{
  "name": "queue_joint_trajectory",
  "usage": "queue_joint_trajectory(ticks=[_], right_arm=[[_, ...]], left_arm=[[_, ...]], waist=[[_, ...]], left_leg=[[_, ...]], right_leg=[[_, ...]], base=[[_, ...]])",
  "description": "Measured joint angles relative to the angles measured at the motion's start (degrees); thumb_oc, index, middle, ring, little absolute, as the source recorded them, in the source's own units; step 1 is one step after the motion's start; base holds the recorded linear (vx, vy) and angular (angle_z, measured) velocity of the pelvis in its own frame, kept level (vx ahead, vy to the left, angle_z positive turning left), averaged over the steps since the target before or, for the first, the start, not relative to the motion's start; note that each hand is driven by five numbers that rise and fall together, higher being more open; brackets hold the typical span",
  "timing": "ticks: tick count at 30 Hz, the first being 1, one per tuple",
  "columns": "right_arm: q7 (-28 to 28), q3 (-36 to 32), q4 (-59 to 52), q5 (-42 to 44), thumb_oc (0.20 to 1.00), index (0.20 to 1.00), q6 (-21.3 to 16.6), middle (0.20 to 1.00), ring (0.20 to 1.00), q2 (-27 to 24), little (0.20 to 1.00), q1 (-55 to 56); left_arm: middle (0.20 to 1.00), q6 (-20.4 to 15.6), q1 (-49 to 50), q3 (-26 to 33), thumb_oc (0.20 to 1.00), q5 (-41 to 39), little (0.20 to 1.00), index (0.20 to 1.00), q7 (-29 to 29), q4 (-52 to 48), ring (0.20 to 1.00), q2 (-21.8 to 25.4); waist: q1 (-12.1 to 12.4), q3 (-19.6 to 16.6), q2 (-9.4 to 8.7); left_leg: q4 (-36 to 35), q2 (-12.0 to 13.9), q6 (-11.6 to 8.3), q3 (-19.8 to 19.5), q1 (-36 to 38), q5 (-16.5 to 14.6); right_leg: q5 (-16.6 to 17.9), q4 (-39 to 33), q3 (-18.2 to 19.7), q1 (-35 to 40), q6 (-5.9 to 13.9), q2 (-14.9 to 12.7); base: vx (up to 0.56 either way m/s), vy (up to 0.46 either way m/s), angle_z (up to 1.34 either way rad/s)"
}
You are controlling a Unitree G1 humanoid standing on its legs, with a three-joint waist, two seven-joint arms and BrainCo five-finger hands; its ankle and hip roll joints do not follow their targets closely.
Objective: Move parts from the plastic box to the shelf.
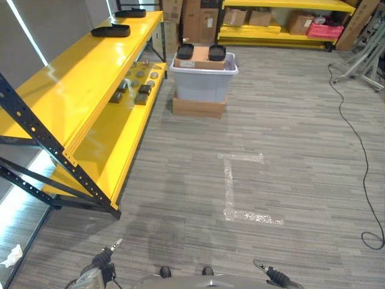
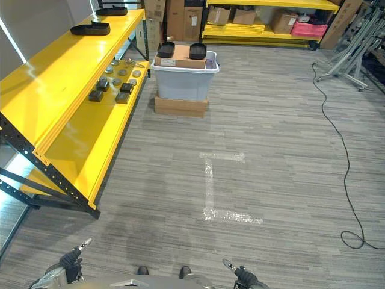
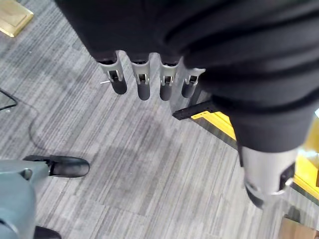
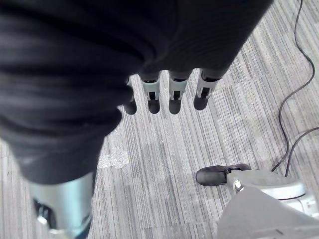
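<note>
A grey plastic box (image 1: pixel 204 81) stands on a flat cardboard box (image 1: pixel 200 107) far ahead on the floor, next to the end of the yellow shelf (image 1: pixel 72 90). A small carton and two black parts (image 1: pixel 185 51) (image 1: pixel 217 52) rest on top of it. Several dark and round parts (image 1: pixel 135 87) lie on the shelf's lower level. Two black trays (image 1: pixel 110 30) sit on its top level. My left hand (image 1: pixel 99 264) hangs low by my side, fingers (image 3: pixel 143 84) straight, holding nothing. My right hand (image 1: pixel 274 276) hangs the same way, its fingers (image 4: pixel 174 97) straight and empty.
A C-shaped tape mark (image 1: pixel 231 186) is on the grey floor between me and the box. A second yellow shelf (image 1: pixel 283 27) with cartons runs along the back. Metal stands (image 1: pixel 367 63) are at the far right. Crumpled white paper (image 1: pixel 12 256) lies at the lower left.
</note>
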Motion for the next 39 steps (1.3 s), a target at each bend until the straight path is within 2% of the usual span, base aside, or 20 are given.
queue_joint_trajectory(ticks=[4, 8, 9, 14, 19, 24, 27, 30, 32, 33, 36, 38, 39], right_arm=[[1.2, 0.0, 0.1, 0.0, 1.0, 1.0, 0.6, 1.0, 1.0, -0.2, 1.0, -0.1], [6.6, 0.0, 1.5, 0.9, 1.0, 1.0, 7.2, 1.0, 1.0, -0.4, 1.0, -0.5], [7.3, 0.0, 2.3, 1.2, 1.0, 1.0, 7.8, 1.0, 1.0, -0.4, 1.0, -0.6], [7.3, 1.2, 2.3, 1.2, 1.0, 1.0, 7.7, 1.0, 1.0, -0.3, 1.0, -0.4], [7.4, 2.5, 1.8, 0.6, 1.0, 1.0, 4.9, 1.0, 1.0, 0.2, 1.0, -0.6], [7.1, 4.5, -0.2, 0.3, 1.0, 1.0, 2.1, 1.0, 1.0, 2.6, 1.0, -0.6], [6.7, 4.7, -0.1, -0.9, 1.0, 1.0, 0.7, 1.0, 1.0, 3.5, 1.0, -0.7], [5.1, 5.9, -0.9, -2.2, 1.0, 1.0, -3.2, 1.0, 1.0, 3.2, 1.0, -0.7], [3.3, 8.3, -10.0, -1.9, 1.0, 1.0, -5.3, 1.0, 1.0, 2.9, 1.0, -0.8], [3.0, 8.5, -10.4, -1.9, 1.0, 1.0, -5.9, 1.0, 1.0, 2.9, 1.0, -2.4], [2.9, 8.4, -6.1, -1.0, 1.0, 1.0, -5.9, 1.0, 1.0, 2.7, 1.0, -6.7], [2.6, 8.4, -6.2, -0.2, 1.0, 1.0, -6.1, 1.0, 1.0, 1.7, 1.0, -8.4], [2.3, 8.5, -7.0, 0.3, 1.0, 1.0, -6.3, 1.0, 1.0, 1.3, 1.0, -8.8]], left_arm=[[1.0, 0.1, 0.5, -0.1, 1.0, 0.6, 1.0, 1.0, -1.3, 0.8, 1.0, 0.0], [1.0, 0.1, 0.2, -0.1, 1.0, 0.5, 1.0, 1.0, -1.6, 0.6, 1.0, 0.0], [1.0, 0.1, 0.2, -0.1, 1.0, 0.5, 1.0, 1.0, -1.7, 0.6, 1.0, 0.0], [1.0, 0.1, 0.6, -0.8, 1.0, 0.6, 1.0, 1.0, -2.3, 0.7, 1.0, 0.0], [1.0, 0.1, 0.6, -1.4, 1.0, 0.5, 1.0, 1.0, -2.4, 0.7, 1.0, -0.1], [1.0, -0.6, 0.6, -2.4, 1.0, 0.5, 1.0, 1.0, -2.6, 0.6, 1.0, -0.7], [1.0, -3.0, 0.5, -3.0, 1.0, 0.4, 1.0, 1.0, -2.5, 0.5, 1.0, -1.6], [1.0, -6.2, 0.6, -3.3, 1.0, -1.4, 1.0, 1.0, -2.1, -0.9, 1.0, -2.0], [1.0, -8.4, 0.5, -3.4, 1.0, -1.8, 1.0, 1.0, -0.3, -8.7, 1.0, -1.7], [1.0, -9.0, -0.6, -3.5, 1.0, -1.7, 1.0, 1.0, 0.0, -9.1, 1.0, -1.7], [1.0, -9.5, -2.6, -4.6, 1.0, -0.5, 1.0, 1.0, 0.1, -8.3, 1.0, -0.8], [1.0, -9.5, -4.5, -6.5, 1.0, 2.9, 1.0, 1.0, 0.2, -8.1, 1.0, 0.6], [1.0, -9.7, -5.2, -8.2, 1.0, 3.4, 1.0, 1.0, 0.2, -8.1, 1.0, 1.5]], waist=[[0.0, 0.0, -0.06], [0.0, -0.1, -0.42], [0.0, -0.2, -0.51], [-0.1, -0.1, -1.28], [-0.1, -0.4, -1.75], [-0.4, -0.4, -1.62], [-0.4, -0.4, -1.58], [-0.2, -0.3, -1.7], [-0.2, 0.8, -2.15], [-0.1, 1.1, -2.27], [0.2, 3.2, -2.96], [0.8, 7.0, -2.34], [0.5, 8.3, -2.1]], left_leg=[[0.0, 0.0, -0.01, 0.1, 0.1, 0.0], [0.0, 0.0, -0.4, 0.2, 0.6, -0.3], [0.0, 0.0, -0.4, 0.2, 0.6, -0.3], [0.0, 0.0, -0.4, 0.3, 0.8, -0.3], [0.0, 0.0, -0.09, 0.8, 0.8, -0.5], [0.0, -0.1, 0.16, 1.7, 0.9, -0.5], [0.0, -0.1, 0.4, 1.6, 1.0, -0.5], [0.0, -0.2, 0.5, 1.6, 1.0, -0.5], [0.0, -0.3, 0.55, 1.7, 0.9, -0.5], [0.0, -0.5, 0.56, 1.7, 1.0, -0.9], [0.1, -1.2, 1.33, 1.8, 1.4, -1.4], [2.0, -0.3, 3.3, 3.0, 1.2, -2.4], [3.0, 0.1, 3.17, 3.2, 1.7, -3.2]], right_leg=[[0.0, 0.0, 0.1, 0.1, 0.02, 0.0], [-0.2, 0.0, 0.2, 0.4, 0.32, 0.0], [-0.2, 0.0, 0.2, 0.4, 0.32, 0.0], [-0.1, 0.0, 0.4, 0.4, 0.33, 0.0], [-0.1, 0.0, 1.3, 0.2, 0.27, 0.0], [0.2, 0.1, 1.6, 0.1, 0.35, -0.1], [0.3, 0.4, 1.7, 0.3, 0.34, -0.1], [0.3, 0.4, 1.7, 0.3, 0.37, -0.2], [0.4, 0.4, 1.7, 0.2, 0.73, -0.3], [0.4, 0.5, 1.7, 0.2, 0.91, -0.5], [-1.8, 6.9, 1.8, -2.3, 1.92, -1.2], [-3.4, 23.9, 1.2, -10.2, 4.33, -1.7], [-3.2, 33.1, 0.8, -15.6, 6.35, -3.1]], base=[[0.01, 0.016, 0.0], [0.03, 0.002, -0.01], [0.04, -0.004, -0.03], [0.05, 0.006, -0.03], [0.05, 0.051, -0.06], [0.03, 0.064, -0.07], [0.07, 0.058, -0.02], [0.05, 0.056, 0.0], [0.07, 0.076, -0.01], [0.14, 0.086, -0.01], [0.18, 0.112, -0.01], [0.29, 0.057, -0.34], [0.37, -0.032, -0.38]])
